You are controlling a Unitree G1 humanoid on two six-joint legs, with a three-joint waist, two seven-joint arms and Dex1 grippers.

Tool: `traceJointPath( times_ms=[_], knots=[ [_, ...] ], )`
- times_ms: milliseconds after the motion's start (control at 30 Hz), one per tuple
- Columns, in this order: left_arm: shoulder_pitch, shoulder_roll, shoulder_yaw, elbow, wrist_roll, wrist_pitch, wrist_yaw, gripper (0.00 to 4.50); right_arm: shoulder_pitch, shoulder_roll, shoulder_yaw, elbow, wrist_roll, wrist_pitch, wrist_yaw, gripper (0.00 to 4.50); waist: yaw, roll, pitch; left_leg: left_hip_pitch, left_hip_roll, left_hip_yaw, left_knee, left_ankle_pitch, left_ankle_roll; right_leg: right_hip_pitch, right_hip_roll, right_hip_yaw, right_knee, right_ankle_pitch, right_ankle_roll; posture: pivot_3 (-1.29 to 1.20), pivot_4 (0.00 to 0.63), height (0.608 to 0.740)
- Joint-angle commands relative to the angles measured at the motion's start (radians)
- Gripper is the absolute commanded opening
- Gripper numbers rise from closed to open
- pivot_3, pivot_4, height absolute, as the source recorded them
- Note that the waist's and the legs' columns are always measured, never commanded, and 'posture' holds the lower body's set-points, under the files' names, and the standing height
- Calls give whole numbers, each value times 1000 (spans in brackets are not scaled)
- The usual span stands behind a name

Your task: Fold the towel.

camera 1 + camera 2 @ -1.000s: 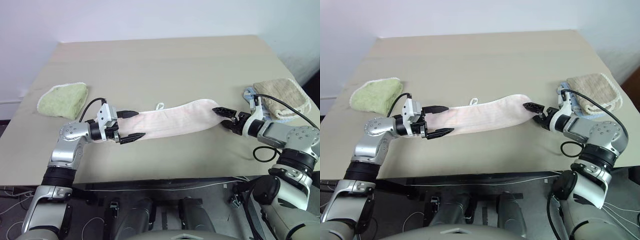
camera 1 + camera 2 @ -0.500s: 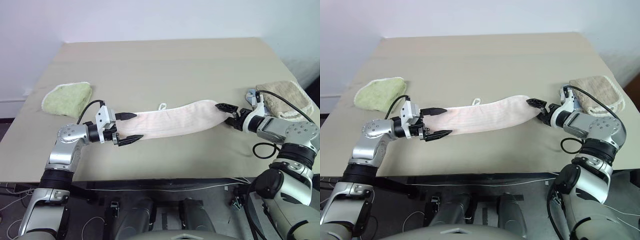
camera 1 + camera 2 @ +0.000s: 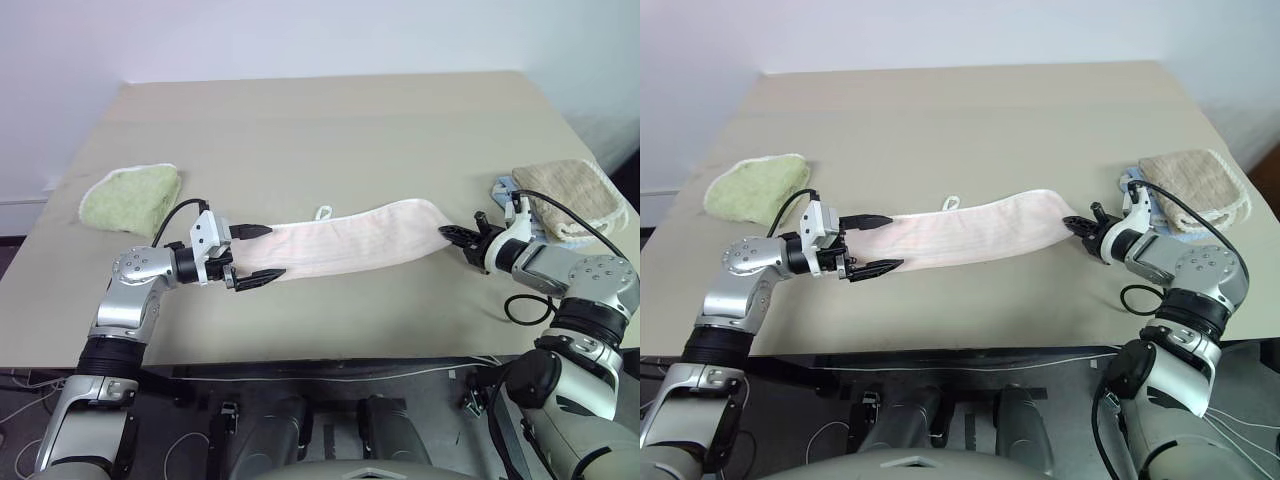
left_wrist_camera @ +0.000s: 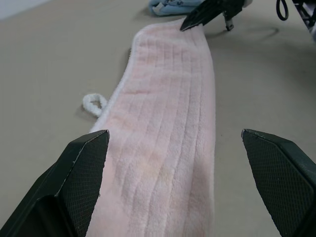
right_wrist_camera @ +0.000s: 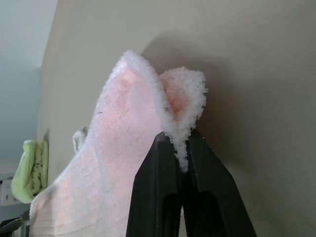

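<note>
Right tool (image 3: 449, 234) pinches towel (image 3: 345, 240); beige cloth (image 3: 570, 198) lies just beside.

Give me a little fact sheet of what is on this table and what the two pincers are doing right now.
surface: tan table
main item: long pink towel, lying flat, stretched sideways
small detail: white loop on the towel's far edge
left pincer: open, fingers either side of the towel's left end, not gripping
right pincer: shut on the towel's right end, edge pinched and bunched
other cloths: green towel far left; beige towel far right, both apart from the pink one
</note>
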Motion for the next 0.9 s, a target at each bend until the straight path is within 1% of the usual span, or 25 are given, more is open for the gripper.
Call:
traceJointPath(
  times_ms=[33,167,267,333,433,500,600,667,800,900],
  knots=[
    [-39,-8,-3,8,6,-30,-10,4500,46,-25,-100,-73,67,50,-8,34,4,0,0,0,0,0,0,0,0,0,0,0,0,0,0,0,150,740],
    [-73,-22,-9,49,13,-42,-21,4500,116,-69,-179,-141,106,102,-19,34,8,0,0,-2,0,-1,0,0,0,0,0,-1,-3,0,0,0,150,740],
    [-104,-35,-16,97,25,-66,-40,4500,151,-154,-226,-147,117,142,-7,34,11,0,0,-3,0,-1,0,0,1,0,0,-1,-4,0,0,0,150,740],
    [-134,-51,-21,134,30,-77,-48,4500,167,-224,-222,-143,113,164,20,34,13,0,0,-3,0,-1,0,0,1,-1,0,-1,-4,0,0,0,150,740],
    [-167,-69,-25,180,40,-97,-56,4500,166,-288,-197,-140,114,180,52,34,13,0,0,-3,0,-1,0,0,1,-1,0,-1,-4,0,0,0,150,740],
    [-193,-85,-32,223,51,-119,-64,4500,152,-339,-135,-171,120,176,99,34,9,0,0,-3,0,-1,0,0,1,0,0,-1,-4,0,0,0,150,740],
    [-214,-96,-34,257,56,-135,-77,4500,184,-393,-6,-324,149,136,206,34,-3,0,0,-3,0,0,0,0,1,-1,0,-1,-4,0,0,0,150,740],
    [-221,-99,-34,272,59,-144,-83,4500,187,-400,29,-421,189,126,260,34,-7,0,0,-4,0,0,0,-1,1,-1,0,-1,-5,0,1,0,150,740],
    [-225,-99,-33,285,67,-154,-88,4500,228,-436,148,-633,229,68,366,34,-3,0,0,-4,0,-1,0,-1,1,-1,0,-1,-5,0,1,0,150,740],
    [-218,-93,-31,283,73,-158,-86,4500,260,-474,305,-737,183,20,400,34,-1,0,0,-4,0,-1,1,-1,2,-1,0,-2,-5,0,1,0,150,740]
  ],
)
